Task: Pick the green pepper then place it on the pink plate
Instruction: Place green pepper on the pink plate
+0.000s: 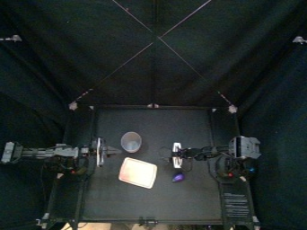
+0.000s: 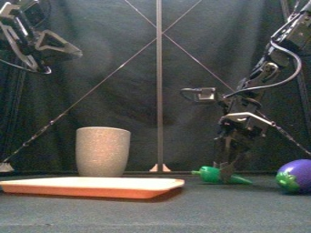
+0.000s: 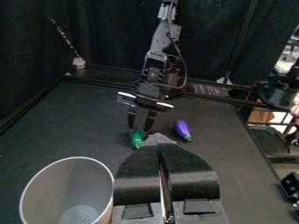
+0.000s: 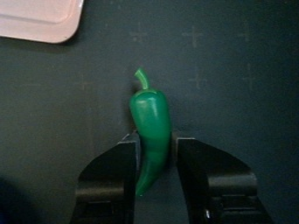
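**benchbot:** Black table (image 1: 108,202), black curtains all round, nothing fancy going on. So where's the green pepper (image 4: 149,122) sitting?

**gripfan:** It's lying flat on the table, well right of the pink plate (image 2: 91,187) and near a purple toy eggplant (image 2: 293,175). The right gripper (image 3: 142,129) is reaching straight down over it. Its jaws are pinching across the body, with the pepper filling the gap between them and the stem end poking out past the tips. I'm guessing it's going for the body because the stem's too skinny to hold.

**benchbot:** Lifted yet?

**gripfan:** Nope, it's looking like it's touching the table. The tall grey speckled cup (image 2: 102,150) is standing just behind the plate, so I'd be watching that on the carry. The left gripper (image 3: 163,150) is hanging high off to the left, jaws pressed together on nothing, probably just keeping clear.
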`<state>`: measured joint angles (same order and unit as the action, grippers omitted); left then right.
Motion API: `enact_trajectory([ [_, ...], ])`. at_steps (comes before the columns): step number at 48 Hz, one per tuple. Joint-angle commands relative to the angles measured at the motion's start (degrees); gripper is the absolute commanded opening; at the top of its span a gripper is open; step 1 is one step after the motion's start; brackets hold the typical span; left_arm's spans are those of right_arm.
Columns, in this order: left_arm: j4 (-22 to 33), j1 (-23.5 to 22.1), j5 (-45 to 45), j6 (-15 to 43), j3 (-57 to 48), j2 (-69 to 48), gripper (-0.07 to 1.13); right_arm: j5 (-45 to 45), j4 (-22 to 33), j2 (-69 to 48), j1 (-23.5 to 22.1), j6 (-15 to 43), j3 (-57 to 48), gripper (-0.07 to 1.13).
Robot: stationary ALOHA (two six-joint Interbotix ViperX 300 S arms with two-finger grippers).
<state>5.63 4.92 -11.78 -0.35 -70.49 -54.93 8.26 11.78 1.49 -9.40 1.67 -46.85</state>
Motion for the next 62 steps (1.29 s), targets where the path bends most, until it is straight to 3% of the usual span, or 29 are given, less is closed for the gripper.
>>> enact_trajectory([
  [1,0.18,0.09,-0.18,0.09,0.62,0.35,0.08,0.09,-1.58,-2.81,1.32,0.18,2.46,0.58],
  [16,0.26,0.09,-0.18,0.09,0.00,0.35,0.08,0.44,-7.29,-1.67,11.16,0.18,13.97,0.58],
  [26,0.35,0.09,-0.18,0.09,-0.09,0.35,0.08,1.05,-11.43,4.39,14.15,0.18,20.74,0.58],
  [46,0.53,0.09,-0.18,0.09,-1.05,0.35,0.08,2.55,-12.30,16.08,13.62,0.26,32.78,0.58],
  [62,0.88,-0.09,-0.18,0.00,-1.76,0.35,0.08,6.42,-12.30,20.48,10.20,0.26,36.83,0.63],
])
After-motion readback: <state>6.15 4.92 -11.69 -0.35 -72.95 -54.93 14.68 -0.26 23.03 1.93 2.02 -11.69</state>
